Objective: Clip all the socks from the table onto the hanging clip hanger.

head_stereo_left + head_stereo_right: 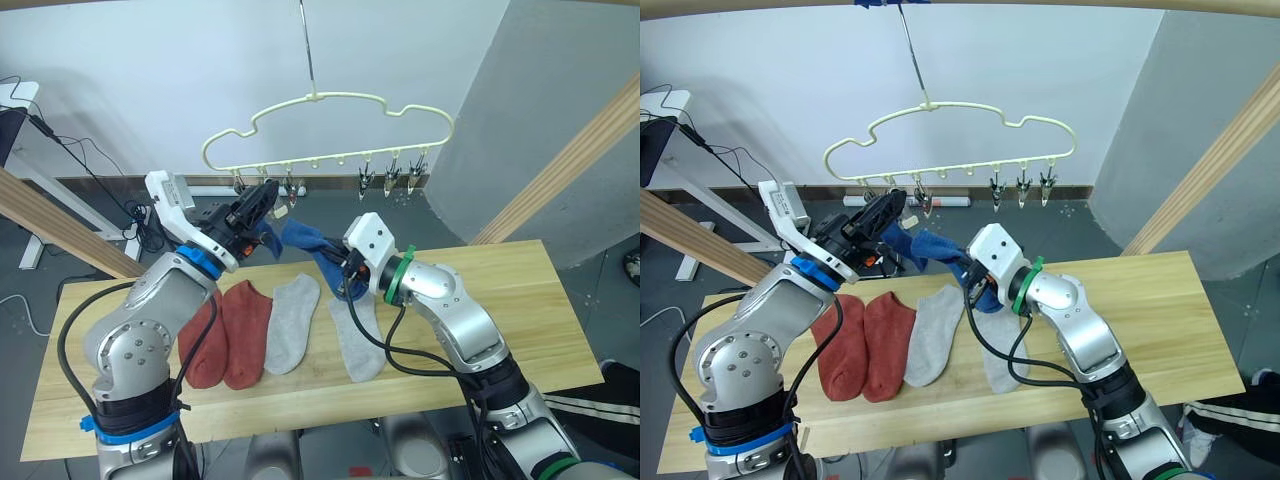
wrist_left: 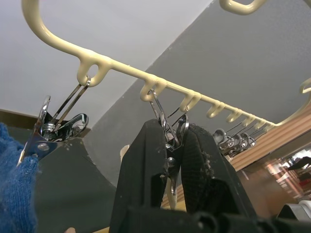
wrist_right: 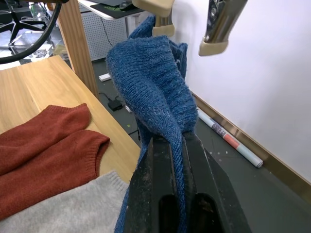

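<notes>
The pale-yellow clip hanger [image 1: 330, 100] hangs over the table's far edge. My left gripper [image 1: 266, 197] is raised to its row of clips, shut on one metal clip [image 2: 170, 143]. My right gripper [image 1: 341, 264] is shut on a blue sock [image 3: 150, 82]. Blue sock fabric stretches up to the neighbouring clip [image 2: 41, 141]; I cannot tell if that clip bites the sock in my right gripper. A darker blue fold [image 1: 266, 240] hangs just below the left gripper. On the table [image 1: 520, 300] lie two rust-red socks [image 1: 225, 335] and two grey socks [image 1: 292, 322], [image 1: 357, 340].
Three free clips [image 1: 392, 175] hang at the hanger's right end. Slanted wooden beams cross at the left [image 1: 60, 225] and right [image 1: 570, 165]. Cables and a white desk frame [image 1: 30, 180] stand on the floor behind the table's left end.
</notes>
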You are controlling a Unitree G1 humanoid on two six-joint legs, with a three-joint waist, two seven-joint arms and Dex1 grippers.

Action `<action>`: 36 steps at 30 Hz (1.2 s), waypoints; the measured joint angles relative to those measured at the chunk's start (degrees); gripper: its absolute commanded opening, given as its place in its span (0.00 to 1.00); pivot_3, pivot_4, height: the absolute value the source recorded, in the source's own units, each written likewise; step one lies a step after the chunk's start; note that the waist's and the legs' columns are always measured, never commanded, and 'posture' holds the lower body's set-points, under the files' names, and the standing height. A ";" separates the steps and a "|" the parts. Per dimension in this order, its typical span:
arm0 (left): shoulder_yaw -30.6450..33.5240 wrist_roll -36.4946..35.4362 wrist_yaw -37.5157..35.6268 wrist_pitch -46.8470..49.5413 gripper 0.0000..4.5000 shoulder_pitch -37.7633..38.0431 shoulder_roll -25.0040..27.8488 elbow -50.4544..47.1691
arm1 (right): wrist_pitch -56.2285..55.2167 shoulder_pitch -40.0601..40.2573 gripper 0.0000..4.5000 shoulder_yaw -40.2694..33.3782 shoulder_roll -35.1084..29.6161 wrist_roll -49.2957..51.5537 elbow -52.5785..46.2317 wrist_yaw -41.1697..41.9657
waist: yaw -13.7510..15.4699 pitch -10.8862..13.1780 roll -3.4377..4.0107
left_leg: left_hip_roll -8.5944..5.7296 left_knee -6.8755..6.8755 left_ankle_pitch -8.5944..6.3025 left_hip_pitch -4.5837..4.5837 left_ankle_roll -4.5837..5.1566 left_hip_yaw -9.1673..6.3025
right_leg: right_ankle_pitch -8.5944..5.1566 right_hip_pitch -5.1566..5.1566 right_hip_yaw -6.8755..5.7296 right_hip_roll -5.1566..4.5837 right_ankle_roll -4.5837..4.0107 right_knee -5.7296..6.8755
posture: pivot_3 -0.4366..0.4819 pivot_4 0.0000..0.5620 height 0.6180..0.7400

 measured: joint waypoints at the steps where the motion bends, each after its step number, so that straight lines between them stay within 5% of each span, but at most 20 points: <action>1: 0.00 -0.03 0.00 -0.02 0.07 0.00 0.00 0.01 | -0.01 0.00 0.00 0.01 0.06 0.00 -0.01 0.00 | 0.01 0.00 0.00 | 0.00 0.00 0.00 0.00 0.00 0.00 | 0.00 0.00 0.00 0.00 0.00 0.00 | 0.25 0.61 1.00; 29: -0.59 -0.08 -0.07 -1.09 0.07 0.65 -0.13 0.02 | -0.52 -2.38 0.00 0.18 2.96 0.43 -0.02 -0.08 | 0.00 0.00 0.00 | 0.00 0.01 0.00 -0.04 0.00 -0.02 | 0.01 -0.03 -0.02 -0.01 -0.01 0.00 | 0.25 0.58 1.00; 34: -0.59 0.08 -0.19 -1.67 0.43 1.13 0.02 0.01 | -0.52 -2.39 0.00 0.28 3.10 0.42 -0.02 -0.08 | -0.01 0.00 0.00 | 0.00 0.03 0.00 -0.04 0.00 -0.02 | 0.01 -0.03 -0.02 -0.01 -0.01 0.02 | 0.25 0.58 1.00; 36: -0.65 0.08 -0.55 -1.66 0.49 1.43 0.30 0.01 | -0.52 -2.50 0.00 0.55 3.20 0.42 -0.02 -0.06 | -0.03 0.00 0.00 | 0.00 0.03 0.00 -0.03 0.00 -0.02 | 0.01 -0.03 -0.02 -0.01 -0.01 0.03 | 0.25 0.58 1.00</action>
